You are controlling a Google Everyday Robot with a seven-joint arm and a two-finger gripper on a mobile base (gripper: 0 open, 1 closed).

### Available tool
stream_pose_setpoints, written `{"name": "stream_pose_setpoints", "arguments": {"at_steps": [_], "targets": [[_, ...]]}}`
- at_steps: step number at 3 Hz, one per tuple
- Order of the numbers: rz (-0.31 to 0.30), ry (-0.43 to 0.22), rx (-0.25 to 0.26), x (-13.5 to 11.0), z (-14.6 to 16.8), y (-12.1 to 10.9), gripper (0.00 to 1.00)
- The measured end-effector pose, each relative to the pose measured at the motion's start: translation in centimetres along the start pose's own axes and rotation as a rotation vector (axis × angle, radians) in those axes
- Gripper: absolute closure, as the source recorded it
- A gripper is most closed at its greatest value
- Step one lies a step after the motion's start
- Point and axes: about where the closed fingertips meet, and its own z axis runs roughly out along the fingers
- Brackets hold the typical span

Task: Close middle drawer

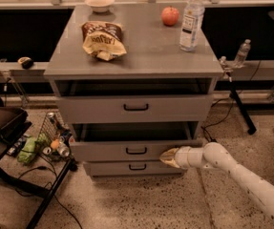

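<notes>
End effector rests its tan tip against the right part of the middle drawer front, low on the grey cabinet; its jaws are closed. That drawer is pulled out, with a dark gap above its tray. It sits under the taller top drawer, also out, and above the narrow bottom drawer. Contact lies right of the black handle, so an off-centre shove might skew the tray. Pushing level and straight back, nearer the centre, looks safest. The white arm reaches in from the right and is best held low, clear of the top drawer's overhang.
</notes>
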Motion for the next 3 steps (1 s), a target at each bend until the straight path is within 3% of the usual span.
{"name": "stream_pose_setpoints", "arguments": {"at_steps": [1, 3], "targets": [[-0.003, 0.004, 0.007, 0.32, 0.43, -1.87, 1.00], [-0.003, 0.004, 0.007, 0.31, 0.42, -1.80, 0.58]]}}
